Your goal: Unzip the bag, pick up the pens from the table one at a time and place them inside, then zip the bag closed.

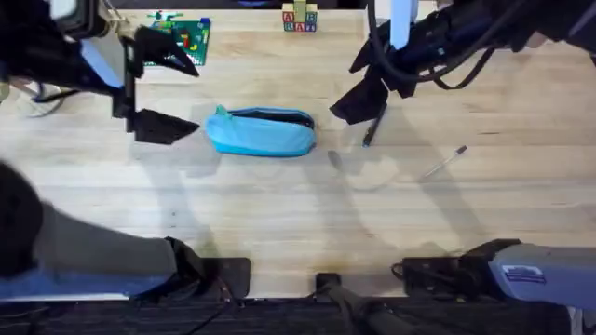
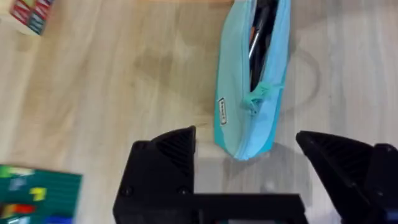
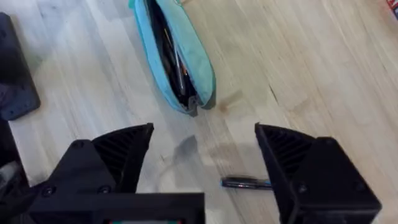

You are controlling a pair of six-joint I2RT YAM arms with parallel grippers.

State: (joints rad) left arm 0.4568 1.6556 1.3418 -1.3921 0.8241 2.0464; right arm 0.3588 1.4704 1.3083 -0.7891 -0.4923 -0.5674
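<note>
Pincers [image 1: 154,88] [image 1: 363,84] flanking bag [image 1: 261,135] — apart.

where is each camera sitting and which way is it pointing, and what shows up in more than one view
Overhead: fixed above the arm bases, looking down and forward over the table; shows both arms, the left gripper and right gripper.
Left wrist: on the left arm, looking down past its open fingers at the bag.
Right wrist: on the right arm, looking down past its open fingers at the dark pen.
Shared: the unzipped bag appears in all three; the dark pen in overhead and right wrist.
</note>
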